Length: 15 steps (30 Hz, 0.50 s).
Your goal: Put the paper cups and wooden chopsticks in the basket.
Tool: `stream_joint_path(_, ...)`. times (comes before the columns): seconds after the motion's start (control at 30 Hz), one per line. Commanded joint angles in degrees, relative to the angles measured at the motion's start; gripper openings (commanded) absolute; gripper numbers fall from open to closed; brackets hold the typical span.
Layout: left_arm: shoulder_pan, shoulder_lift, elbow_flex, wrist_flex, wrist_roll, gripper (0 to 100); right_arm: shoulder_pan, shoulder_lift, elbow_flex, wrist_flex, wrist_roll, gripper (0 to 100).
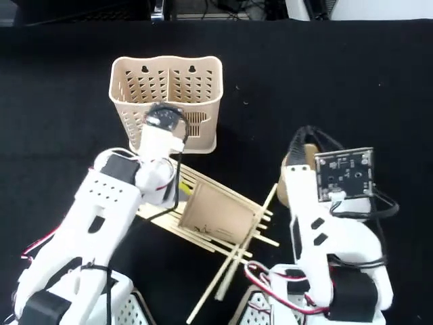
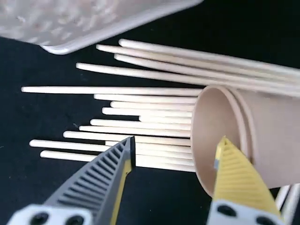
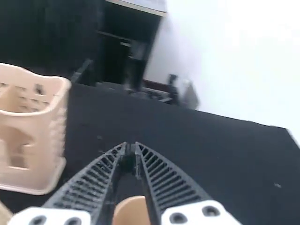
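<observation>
**Table stock: basket, cup, chopsticks, two arms**

High view. Basket [image 1: 166,88]: upright at the far side of the black table [image 1: 352,81]. Chopsticks [image 1: 226,269]: loose heap on the table in front of the basket, between the two arms. Cup [image 1: 216,215]: on its side on top of the heap, outside the basket. Left arm [image 1: 108,203]: over the heap's end nearest the basket. Right arm [image 1: 325,230]: just beside the heap, with a tan shape [image 1: 298,166] under its wrist.

Left wrist view. Left hand [image 2: 176,157]: open, nothing gripped. Its yellow finger is at the cup's mouth, its grey finger over the chopsticks. The cup's rim shows doubled. The basket's base lies beyond the sticks.

Right wrist view. Right hand [image 3: 130,154]: fingers closed tip to tip. The tan shape sits between their roots; whether it is held cannot be told. The basket stands apart.
</observation>
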Motion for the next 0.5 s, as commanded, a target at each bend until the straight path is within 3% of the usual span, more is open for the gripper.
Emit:
stream_joint_path(0.0,1.2,-0.4,0.0,-1.1,-0.7,29,5.1,0.0,-1.7,0.1,1.1,1.4)
stream_joint_path(0.2,0.9,-0.5,-2.9,0.8,-0.4,29,7.0,0.0,-0.8,0.0,1.0,1.4)
stream_joint_path(0.47,-4.1,-0.5,-14.0,11.2,-0.7,29,7.0,-8.7,-4.0,3.4,0.6,1.4)
